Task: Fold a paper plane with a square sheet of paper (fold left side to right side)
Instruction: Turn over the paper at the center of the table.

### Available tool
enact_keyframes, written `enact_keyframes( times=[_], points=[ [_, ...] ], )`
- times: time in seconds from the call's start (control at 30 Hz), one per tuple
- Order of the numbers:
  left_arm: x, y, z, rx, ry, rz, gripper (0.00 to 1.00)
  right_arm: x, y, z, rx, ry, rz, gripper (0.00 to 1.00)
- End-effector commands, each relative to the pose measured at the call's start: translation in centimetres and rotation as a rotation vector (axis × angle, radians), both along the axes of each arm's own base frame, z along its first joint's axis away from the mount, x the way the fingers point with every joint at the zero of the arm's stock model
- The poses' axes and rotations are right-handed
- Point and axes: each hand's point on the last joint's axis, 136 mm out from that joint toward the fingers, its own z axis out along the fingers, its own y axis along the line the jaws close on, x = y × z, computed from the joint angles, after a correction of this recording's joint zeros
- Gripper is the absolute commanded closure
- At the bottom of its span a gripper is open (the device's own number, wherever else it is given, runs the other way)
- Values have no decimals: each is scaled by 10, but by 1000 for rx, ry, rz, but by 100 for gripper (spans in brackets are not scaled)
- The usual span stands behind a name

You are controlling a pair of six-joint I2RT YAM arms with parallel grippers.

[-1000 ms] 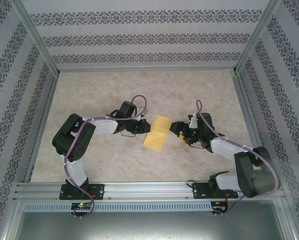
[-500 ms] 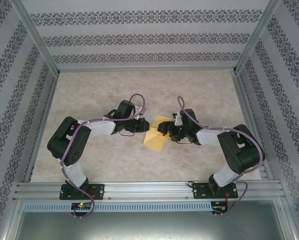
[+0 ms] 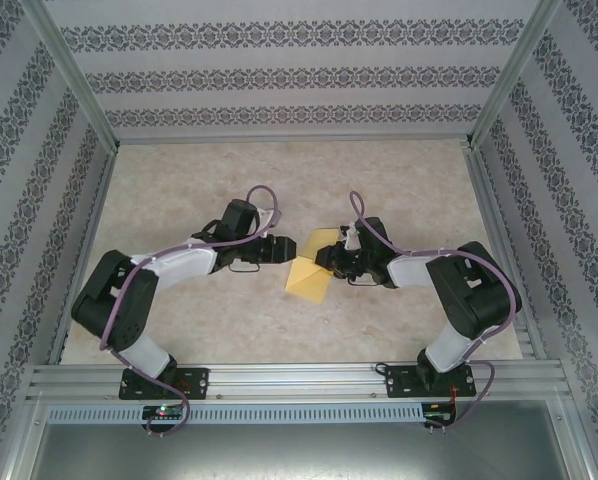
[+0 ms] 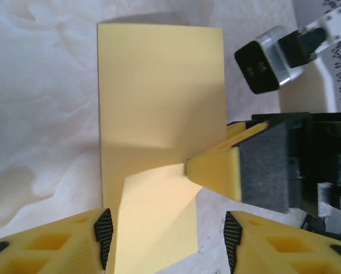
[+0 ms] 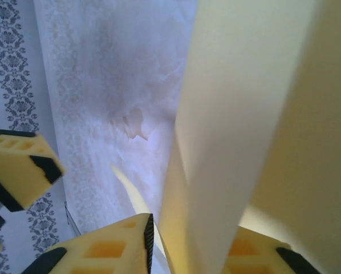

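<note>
Between the two tools, one square sheet of paper (image 3: 307,280) lies on the tabletop (image 3: 219,180), folded to a narrower yellow rectangle. Item count: two arms, two tools, two fingers per tool, one sheet.

Left tool (image 3: 286,247):
- State: spread. In the left wrist view its two fingers (image 4: 73,242) stand well apart.
- The near end of the sheet sits in the gap between them.
- Ahead of this tool, the rest of the sheet runs flat on the tabletop.
- To the right of this tool, one part of the sheet's near end is lifted off the flat layer as a slanted flap, rising to the tip of the other tool.

Right tool (image 3: 327,260):
- State: partly open, closing on the raised edge of the sheet.
- In the right wrist view the paper comes up from between its two fingers (image 5: 116,245) and extends ahead of the tool as a curved, upright band.
- To the left of this tool, one finger of the left tool is near, apart from the paper.

The two tools face each other, close together across the sheet.
</note>
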Motion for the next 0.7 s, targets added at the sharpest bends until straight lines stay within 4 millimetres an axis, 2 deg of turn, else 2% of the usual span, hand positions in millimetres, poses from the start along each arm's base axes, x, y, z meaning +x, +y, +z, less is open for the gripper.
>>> enact_keyframes(
  times=[0.0, 0.07, 0.13, 0.27, 0.33, 0.43, 0.6, 0.67],
  points=[
    [-2, 20, 12, -8, -6, 69, 34, 3, 7, 18, 28, -71, 38, 87],
    [-5, 28, 22, -30, -18, 99, 28, 7, 7, 30, 32, -121, 33, 96],
    [-6, 36, 33, -56, -30, 139, 23, 12, 6, 49, 48, -198, 29, 100],
    [-7, 50, 66, -155, -69, 209, 14, 21, 0, 99, 91, -360, 33, 100],
    [-7, 53, 90, -232, -95, 228, 9, 23, -6, 129, 129, -438, 42, 100],
    [-8, 49, 138, -368, -162, 208, 1, 25, -15, 173, 197, -540, 65, 100],
    [-16, 36, 222, -573, -291, 100, 0, 19, -23, 247, 287, -709, 120, 100],
    [-19, 32, 245, -628, -324, 58, 0, 13, -21, 271, 311, -762, 153, 100]
  ],
)
